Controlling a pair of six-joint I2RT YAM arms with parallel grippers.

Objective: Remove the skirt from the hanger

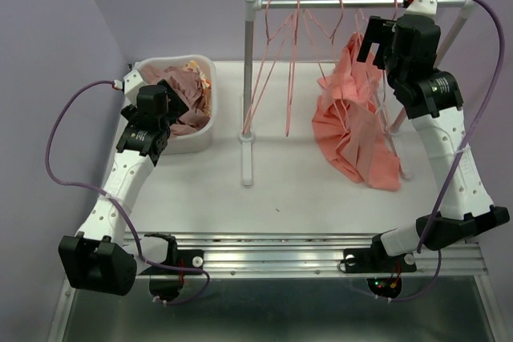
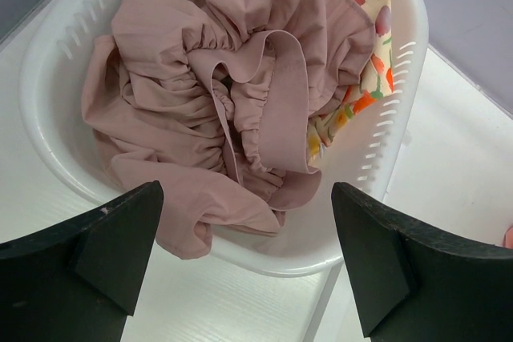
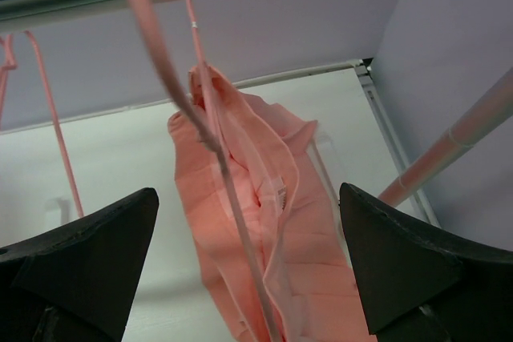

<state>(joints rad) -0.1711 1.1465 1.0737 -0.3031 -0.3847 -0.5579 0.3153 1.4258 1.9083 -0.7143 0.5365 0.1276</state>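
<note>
A salmon pleated skirt hangs on a pink hanger from the right part of the rail, its hem reaching the table. My right gripper is high up beside the rail, just right of the skirt's top, and it is open. In the right wrist view the hanger wire and the skirt's waistband lie between the spread fingers of the right gripper, untouched. My left gripper is open over the near edge of the basket, holding nothing; the left wrist view shows the gripper the same way.
A white basket at the back left holds a dusty-pink garment and a floral cloth. The white rack's post stands mid-table, with empty pink hangers on the rail. A slanted rack leg is at right. Purple walls surround the table.
</note>
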